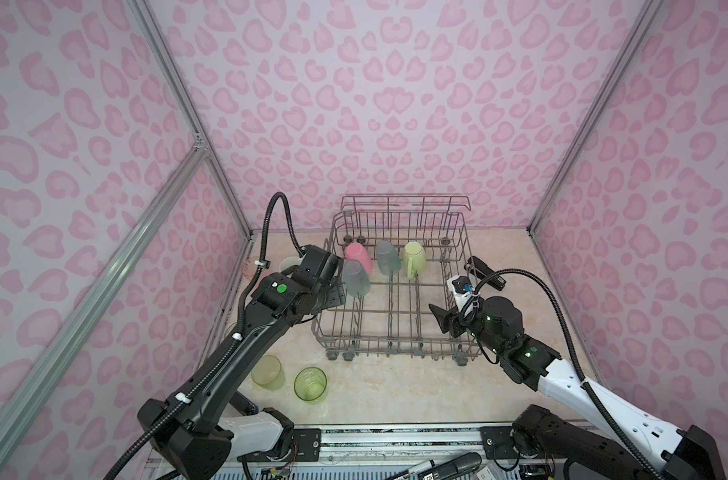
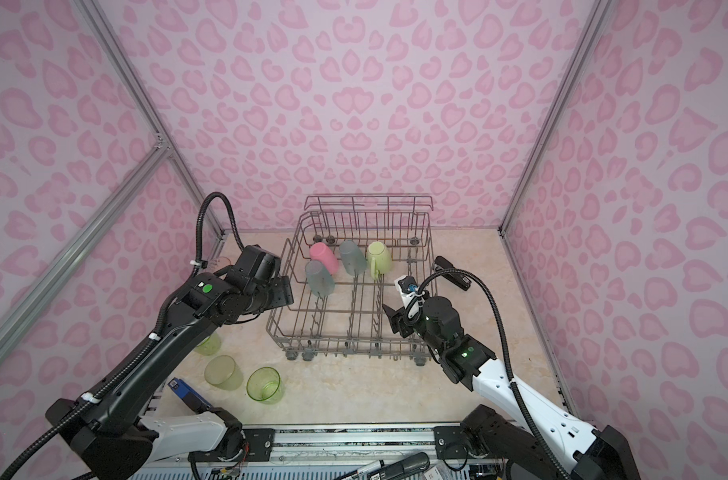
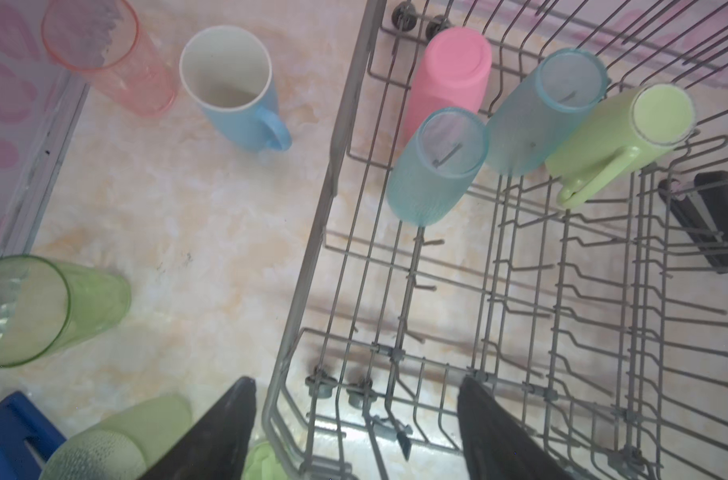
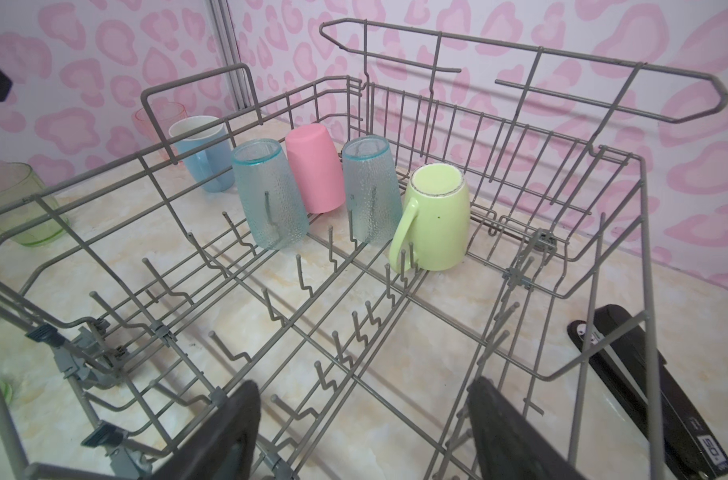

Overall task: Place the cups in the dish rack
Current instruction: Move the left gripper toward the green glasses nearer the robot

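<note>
Hovering over the dish rack (image 3: 337, 137) edge, my left gripper (image 3: 357, 379) is spread and empty, my right gripper (image 4: 363, 382) too. Four cups (image 3: 437, 166) stand inverted over the back tines (image 4: 330, 241) so they should stay put; the blue mug (image 3: 233, 91) and green tumblers (image 3: 92, 299) wait outside.

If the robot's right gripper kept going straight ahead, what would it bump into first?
Most likely the grey wire dish rack: the open right gripper points in over its upright tines, which stand nearer than the upside-down teal plastic tumbler. Depth is hard to judge, so it might skim above them.
</note>
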Action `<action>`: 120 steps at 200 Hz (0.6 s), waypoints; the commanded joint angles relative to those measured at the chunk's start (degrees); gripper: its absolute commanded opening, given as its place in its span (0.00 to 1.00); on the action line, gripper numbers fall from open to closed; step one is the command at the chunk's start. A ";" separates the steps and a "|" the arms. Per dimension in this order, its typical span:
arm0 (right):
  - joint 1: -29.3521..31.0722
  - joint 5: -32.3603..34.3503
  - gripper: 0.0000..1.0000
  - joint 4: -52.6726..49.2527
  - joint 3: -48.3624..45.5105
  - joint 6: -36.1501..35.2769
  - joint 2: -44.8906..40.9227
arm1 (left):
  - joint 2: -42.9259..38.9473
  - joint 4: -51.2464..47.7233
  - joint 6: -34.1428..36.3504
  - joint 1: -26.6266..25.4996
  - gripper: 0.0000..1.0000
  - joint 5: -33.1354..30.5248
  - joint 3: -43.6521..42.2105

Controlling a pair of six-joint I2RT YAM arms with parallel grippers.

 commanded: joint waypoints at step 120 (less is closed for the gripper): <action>-1.04 -7.32 0.78 1.92 1.02 -1.88 1.48 | -25.83 -6.72 0.22 -4.25 0.62 8.71 -24.54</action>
